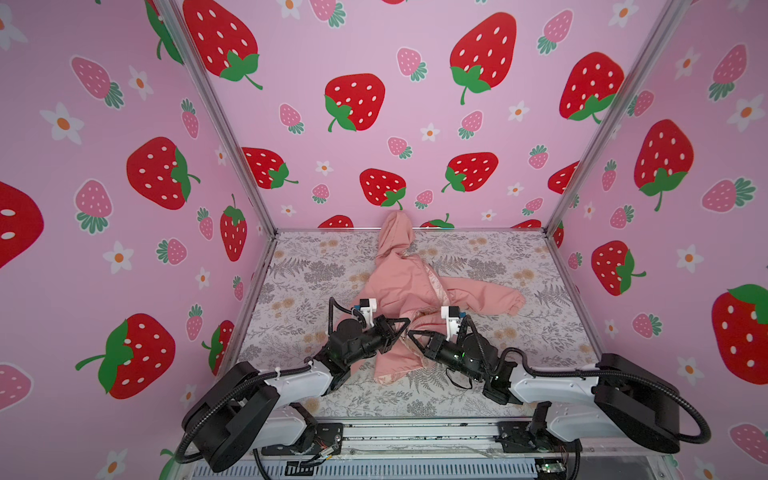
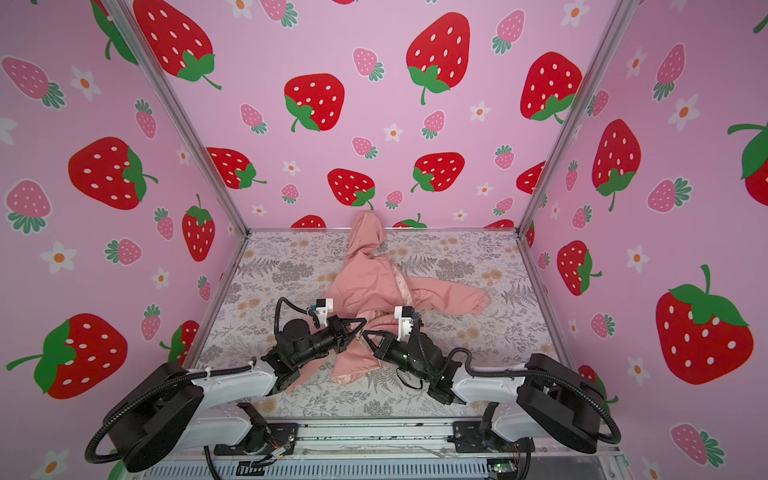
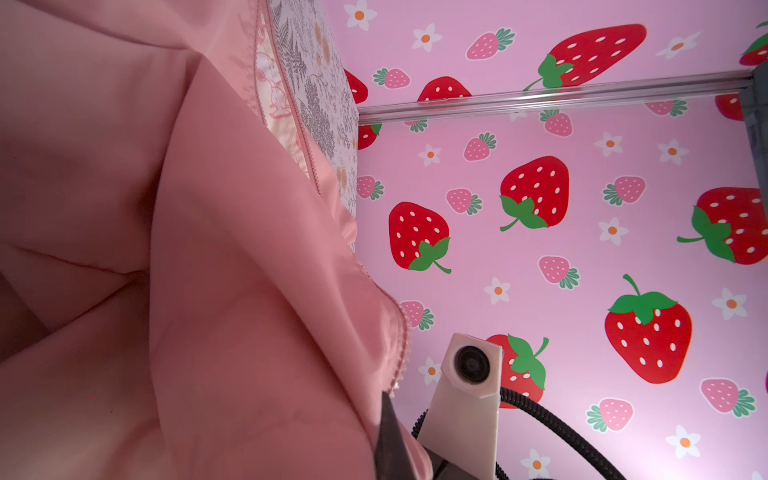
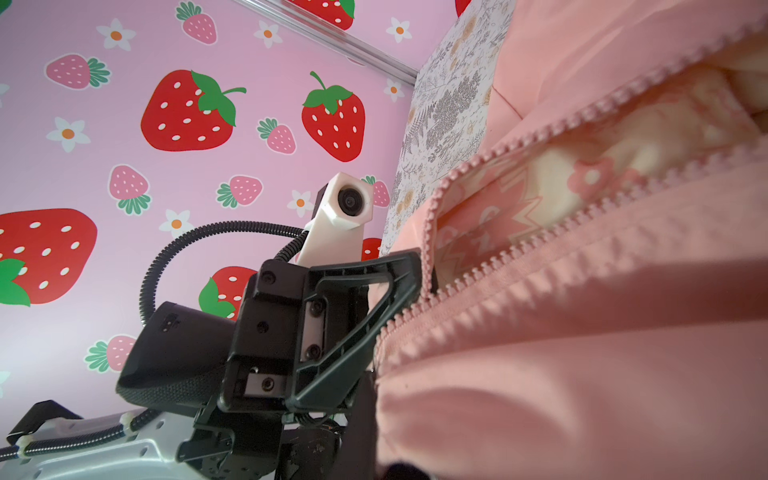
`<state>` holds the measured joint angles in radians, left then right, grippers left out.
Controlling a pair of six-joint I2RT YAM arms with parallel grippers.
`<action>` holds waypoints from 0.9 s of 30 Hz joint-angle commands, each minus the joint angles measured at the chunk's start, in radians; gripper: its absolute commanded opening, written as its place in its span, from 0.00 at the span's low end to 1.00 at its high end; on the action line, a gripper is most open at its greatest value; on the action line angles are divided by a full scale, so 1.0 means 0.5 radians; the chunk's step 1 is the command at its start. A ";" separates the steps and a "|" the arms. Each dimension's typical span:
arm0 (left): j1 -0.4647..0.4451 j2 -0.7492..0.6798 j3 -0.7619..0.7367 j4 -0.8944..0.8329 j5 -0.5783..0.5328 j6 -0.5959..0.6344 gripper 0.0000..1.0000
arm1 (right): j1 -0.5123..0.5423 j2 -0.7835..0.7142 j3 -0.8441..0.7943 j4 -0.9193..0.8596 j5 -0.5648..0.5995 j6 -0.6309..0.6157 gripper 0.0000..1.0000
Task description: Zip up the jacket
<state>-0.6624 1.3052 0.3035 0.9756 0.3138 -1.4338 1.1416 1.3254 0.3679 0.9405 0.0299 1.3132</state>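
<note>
The salmon-pink jacket (image 1: 405, 282) (image 2: 370, 282) lies on the floral table in both top views, its hood (image 1: 397, 232) at the back wall and one sleeve (image 1: 498, 297) spread to the right. Its zipper (image 4: 540, 137) is parted, and the cream printed lining (image 4: 519, 195) shows between the rows of teeth. My left gripper (image 1: 406, 323) (image 2: 362, 322) (image 3: 388, 399) is shut on the jacket's front edge near the hem. It also shows in the right wrist view, as the left gripper (image 4: 417, 270) pinching by the zipper teeth. My right gripper (image 1: 410, 333) (image 2: 365, 333) (image 4: 368, 395) is shut on the facing jacket edge, tip to tip with the left.
The floral table (image 1: 316, 266) is boxed in by strawberry-print walls (image 1: 415, 124) with metal corner posts (image 1: 232, 137). A metal rail (image 1: 415, 432) runs along the front edge under both arm bases. The jacket's lower hem (image 1: 395, 370) hangs between the two arms.
</note>
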 commanded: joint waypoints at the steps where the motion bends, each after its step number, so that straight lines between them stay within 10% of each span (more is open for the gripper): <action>1: -0.013 0.054 0.051 0.273 -0.081 -0.091 0.00 | 0.056 0.021 -0.024 0.102 -0.021 0.036 0.00; 27: 0.036 0.338 0.203 0.711 -0.220 -0.351 0.00 | 0.302 0.478 0.074 0.364 -0.026 0.130 0.00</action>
<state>-0.6502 1.4799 0.3038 1.1687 0.2359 -1.5814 1.2076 1.5372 0.3820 1.1351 0.2432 1.3605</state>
